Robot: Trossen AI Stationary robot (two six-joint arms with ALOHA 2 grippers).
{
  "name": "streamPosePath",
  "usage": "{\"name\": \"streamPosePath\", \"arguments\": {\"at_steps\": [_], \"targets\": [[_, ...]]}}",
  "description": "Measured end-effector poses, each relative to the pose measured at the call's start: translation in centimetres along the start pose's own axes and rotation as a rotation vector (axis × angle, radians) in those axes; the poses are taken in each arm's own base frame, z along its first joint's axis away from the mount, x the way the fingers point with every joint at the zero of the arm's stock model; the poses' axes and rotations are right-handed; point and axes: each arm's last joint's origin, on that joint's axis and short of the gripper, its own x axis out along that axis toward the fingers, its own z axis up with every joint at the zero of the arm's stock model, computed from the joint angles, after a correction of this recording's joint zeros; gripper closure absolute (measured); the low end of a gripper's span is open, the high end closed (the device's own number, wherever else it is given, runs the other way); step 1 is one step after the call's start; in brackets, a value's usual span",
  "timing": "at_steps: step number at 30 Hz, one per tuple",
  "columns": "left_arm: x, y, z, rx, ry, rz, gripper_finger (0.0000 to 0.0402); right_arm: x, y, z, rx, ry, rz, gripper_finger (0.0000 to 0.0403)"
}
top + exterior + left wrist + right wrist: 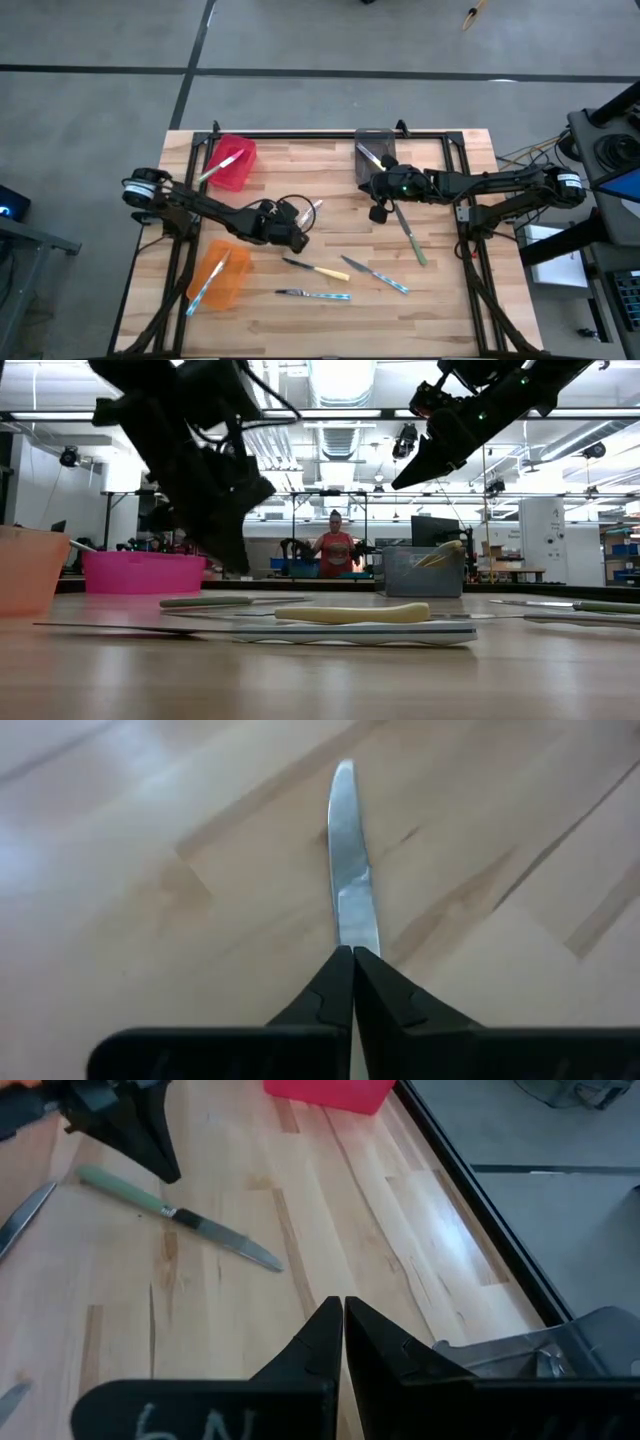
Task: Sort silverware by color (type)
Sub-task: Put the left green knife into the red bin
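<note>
Silverware lies scattered on the counter (330,230): the left pincer (352,952) is shut and empty just above one knife (348,870) on the wood beside the orange bin (218,272); a yellow-handled knife (315,270), two blue-handled knives and a green-handled knife (408,232) lie to its right. The right pincer (342,1302), fingers pressed together and empty, hovers near the grey bin (374,152).

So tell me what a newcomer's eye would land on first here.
Most striking is the left gripper near the table's middle, shut and empty above a knife whose silver blade sticks out past its fingers. Next come the bright bins along the left side: a red bin at the far edge and an orange bin nearer the front, each holding knives. The right gripper hangs shut and empty beside the grey bin.
</note>
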Motion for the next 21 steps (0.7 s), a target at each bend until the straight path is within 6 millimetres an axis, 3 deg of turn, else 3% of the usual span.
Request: {"name": "streamPosePath", "arguments": {"at_steps": [11, 21], "targets": [[-1.9, 0.2, 1.1, 0.256, 0.004, -0.115, 0.0400, 0.0, -0.1, 0.4, 0.070, -0.043, -0.003, 0.0394], [-1.5, 3.0, 1.6, 0.399, -0.040, -0.143, 0.0401, 0.6, 0.1, 1.5, 0.184, -0.122, 0.035, 0.0394]]}}
